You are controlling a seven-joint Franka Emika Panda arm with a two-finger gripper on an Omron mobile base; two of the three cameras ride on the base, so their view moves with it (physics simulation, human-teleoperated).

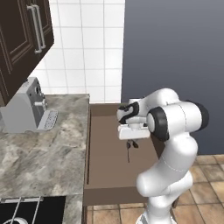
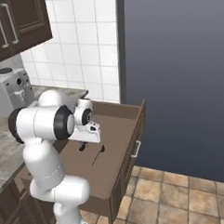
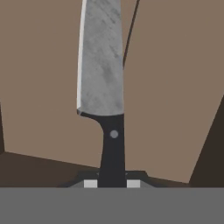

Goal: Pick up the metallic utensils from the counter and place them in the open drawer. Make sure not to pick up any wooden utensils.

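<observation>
Since we mean to lay it inside, our gripper (image 3: 112,183) pinches the knife (image 3: 101,65) by its handle above the drawer (image 1: 109,175).

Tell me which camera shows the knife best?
The hand view: the knife shows large, grey blade and black handle clamped in the gripper. Both base views show it as a thin dark sliver hanging over the drawer.
</observation>
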